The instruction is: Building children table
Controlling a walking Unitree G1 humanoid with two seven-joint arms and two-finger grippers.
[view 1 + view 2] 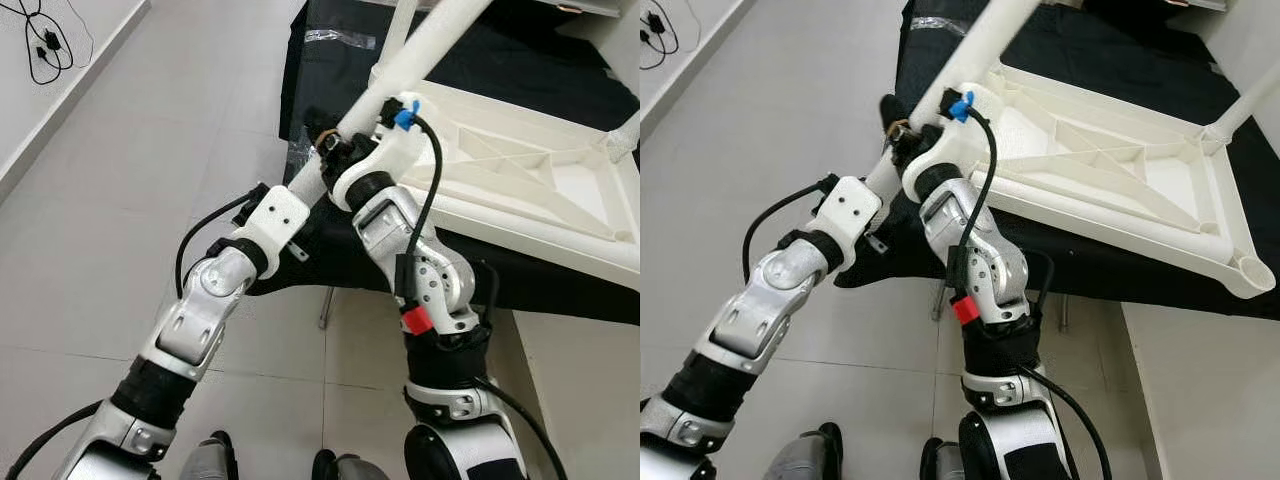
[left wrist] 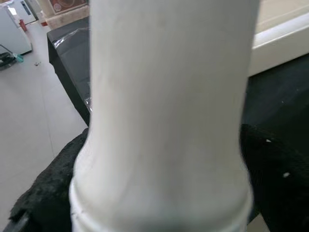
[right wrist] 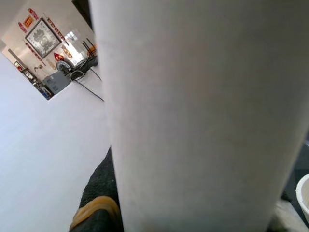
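A white children's table top (image 1: 520,170) lies upside down on a black-covered stand (image 1: 330,80). A long white table leg (image 1: 430,45) is held slanting in the air, not attached to the table top. My left gripper (image 1: 325,135) is shut on the base of this leg from the left side. My right gripper (image 1: 375,125) holds the same leg just beside it, farther up the shaft; its fingers are mostly hidden behind its white wrist. Both wrist views look at the leg (image 2: 164,111) from very close. Another leg (image 1: 1240,105) stands at the far right corner.
An open round socket (image 1: 1252,272) shows at the table top's near right corner. The stand's thin metal legs (image 1: 327,305) reach the tiled floor by my feet (image 1: 215,455). Black cables (image 1: 45,45) lie by the wall at far left.
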